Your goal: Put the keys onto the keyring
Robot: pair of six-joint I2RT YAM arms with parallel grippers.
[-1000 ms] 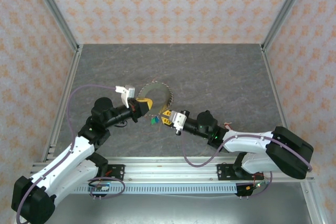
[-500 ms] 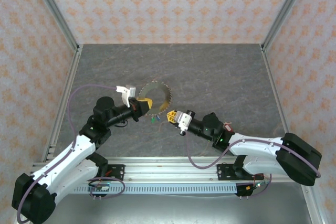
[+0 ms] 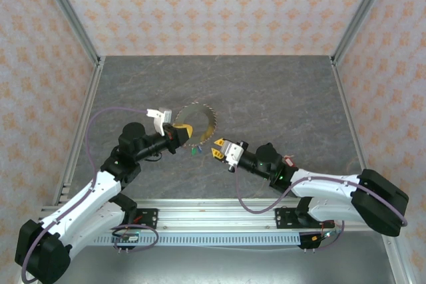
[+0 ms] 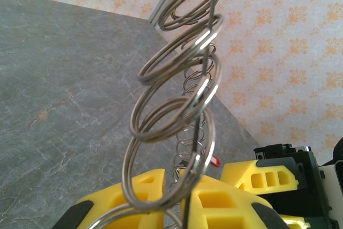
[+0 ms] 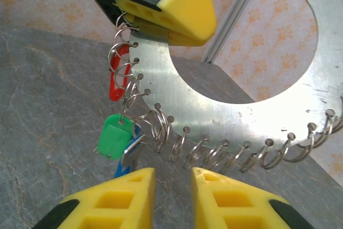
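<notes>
Overhead, top view: I see the left gripper (image 3: 182,131) closed on the near-left rim of the keyring (image 3: 212,115), which it holds tilted above the grey table (image 3: 279,98). The keys (image 3: 194,152) hang as a small green-and-blue cluster just below the ring's lower edge, between the two grippers. The right gripper (image 3: 215,149) points at that cluster from the right, near it but apart.

Left wrist view: the yellow fingers (image 4: 140,189) sit at the bottom of the frame, clamped on the ring. A row of small wire loops (image 4: 208,36) rises from between them toward the top edge.

Right wrist view: the keyring appears as a flat metal band with a large round opening, its lower rim pierced and threaded with the wire loops. A green-tagged key (image 5: 114,138) hangs from one loop, with a blue-tagged key (image 5: 124,169) just behind and below it. A red tag (image 5: 114,81) hangs on loops nearer the left gripper's yellow finger. My right fingers (image 5: 115,202) stand parted with nothing between them, just beneath the keys; whether they touch the blue tag I cannot tell.
</notes>
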